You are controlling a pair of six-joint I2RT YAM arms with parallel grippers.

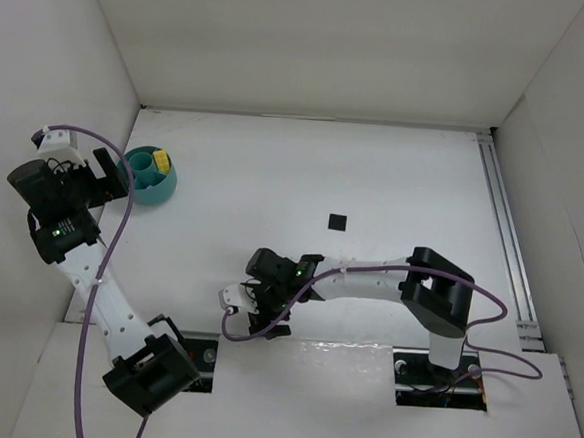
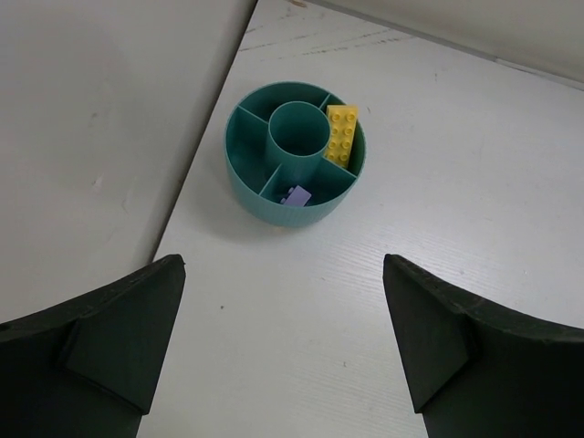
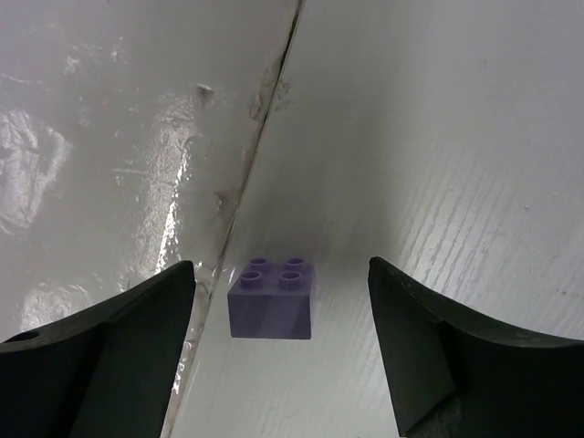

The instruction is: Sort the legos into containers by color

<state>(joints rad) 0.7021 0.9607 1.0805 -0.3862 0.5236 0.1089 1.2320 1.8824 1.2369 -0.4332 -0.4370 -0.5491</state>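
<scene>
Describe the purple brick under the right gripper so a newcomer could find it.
At the near edge of the table, the right gripper hangs open beside the seam with the glossy strip. The purple brick lies on the table between its fingers, touching neither. It is a loose two-by-two with four studs up; the other purple piece sits in the teal bowl.
</scene>
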